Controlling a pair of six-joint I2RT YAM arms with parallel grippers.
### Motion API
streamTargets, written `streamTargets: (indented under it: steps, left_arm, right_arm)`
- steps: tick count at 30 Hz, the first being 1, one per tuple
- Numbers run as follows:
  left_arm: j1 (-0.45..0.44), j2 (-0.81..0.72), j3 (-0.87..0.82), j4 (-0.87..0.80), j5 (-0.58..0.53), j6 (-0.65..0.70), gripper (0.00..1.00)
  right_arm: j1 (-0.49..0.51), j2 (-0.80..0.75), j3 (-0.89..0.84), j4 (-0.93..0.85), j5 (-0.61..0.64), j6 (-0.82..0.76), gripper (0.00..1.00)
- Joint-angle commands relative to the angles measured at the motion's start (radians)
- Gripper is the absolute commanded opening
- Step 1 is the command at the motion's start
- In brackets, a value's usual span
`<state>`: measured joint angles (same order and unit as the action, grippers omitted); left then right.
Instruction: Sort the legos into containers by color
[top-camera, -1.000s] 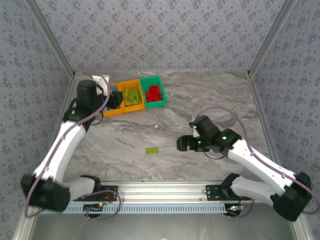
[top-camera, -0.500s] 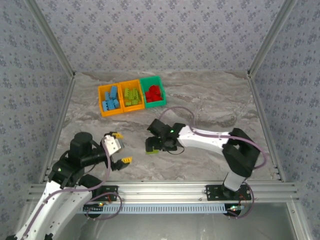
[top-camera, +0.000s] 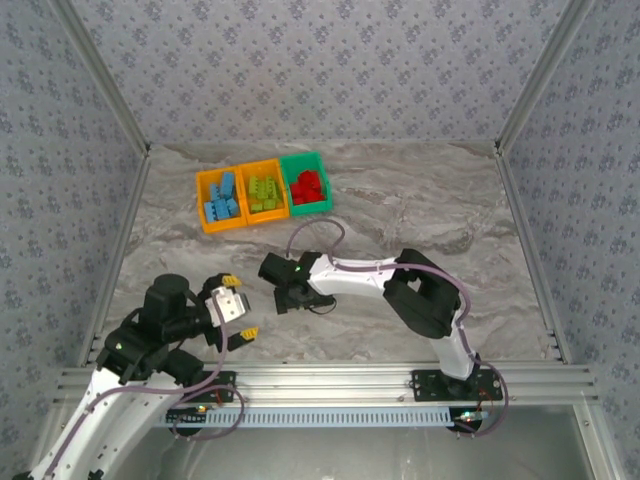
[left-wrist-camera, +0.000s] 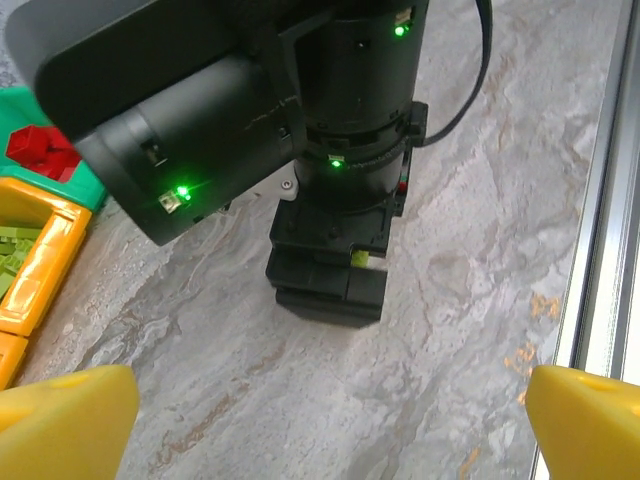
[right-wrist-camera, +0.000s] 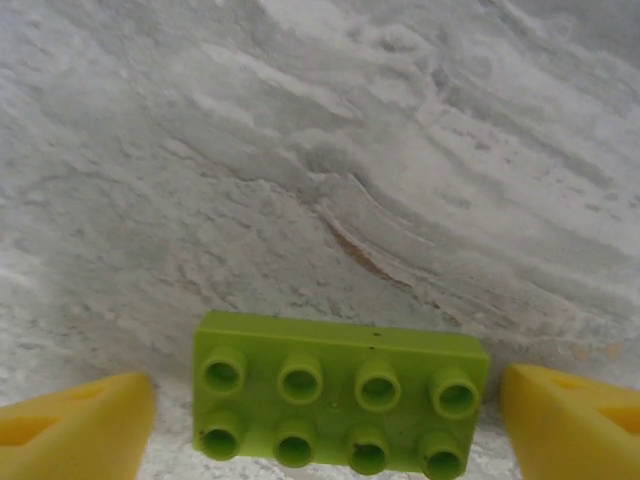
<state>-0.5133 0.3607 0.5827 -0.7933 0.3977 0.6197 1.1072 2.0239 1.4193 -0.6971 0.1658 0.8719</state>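
Note:
A lime green lego (right-wrist-camera: 340, 395) lies flat on the marble, studs up, between the yellow fingertips (right-wrist-camera: 75, 420) of my right gripper (right-wrist-camera: 325, 425). The gripper is open, with a small gap on each side of the brick. From above, the right gripper (top-camera: 290, 297) points down at mid-table and covers the brick. My left gripper (top-camera: 239, 307) is open and empty at the near left and faces the right gripper; a green sliver of the lego (left-wrist-camera: 361, 259) shows under that gripper's body. The containers stand at the back left: orange with blue legos (top-camera: 220, 200), orange with lime ones (top-camera: 264, 192), green with red ones (top-camera: 306, 185).
The metal rail (top-camera: 330, 380) runs along the near edge of the table. Patterned walls close the sides and back. In the left wrist view the right arm's black housing (left-wrist-camera: 250, 100) looms close, with the green bin (left-wrist-camera: 40, 150) at the left.
My left arm pulled back from the bins to the near left and its gripper opened. My right arm swung left across the table and came down over the lime lego.

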Motion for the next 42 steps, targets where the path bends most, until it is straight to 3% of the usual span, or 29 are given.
streamTargets:
  steps: [1, 7, 13, 19, 23, 27, 30, 36, 42]
  left_arm:
    - [-0.025, 0.004, -0.018, -0.039, -0.04, 0.073, 0.99]
    - [-0.043, 0.003, -0.034, -0.02, -0.059, 0.089, 0.99]
    - [-0.044, -0.013, -0.027, 0.022, -0.041, 0.038, 0.99]
    - [-0.044, 0.026, -0.025, 0.358, -0.03, -0.359, 0.99]
    - [-0.045, 0.124, 0.006, 0.478, -0.201, -0.614, 0.99]
    - [-0.041, 0.208, 0.012, 0.482, -0.531, -0.796, 0.99]
    - [-0.022, 0.224, -0.007, 0.449, -0.654, -0.873, 0.99]
    - [0.05, 0.128, -0.067, 0.36, -0.61, -0.993, 0.99]
    - [0.058, 0.062, -0.108, 0.329, -0.579, -1.031, 0.99]
  right_arm:
    - [0.003, 0.012, 0.002, -0.058, 0.031, 0.045, 0.8]
    - [0.002, 0.0, -0.042, -0.025, 0.036, 0.08, 0.59]
    - [-0.031, -0.194, -0.147, 0.078, 0.091, 0.059, 0.52]
    - [-0.145, -0.449, -0.218, 0.277, 0.13, -0.108, 0.5]
    - [-0.255, -0.462, -0.177, 0.329, 0.07, -0.191, 0.49]
    - [-0.279, -0.338, -0.002, 0.366, 0.039, -0.327, 0.5]
    - [-0.293, -0.193, 0.17, 0.365, 0.018, -0.417, 0.5]
    - [-0.319, 0.094, 0.503, 0.344, 0.015, -0.693, 0.54]
    - [-0.354, 0.437, 0.986, 0.147, 0.019, -0.842, 0.58]
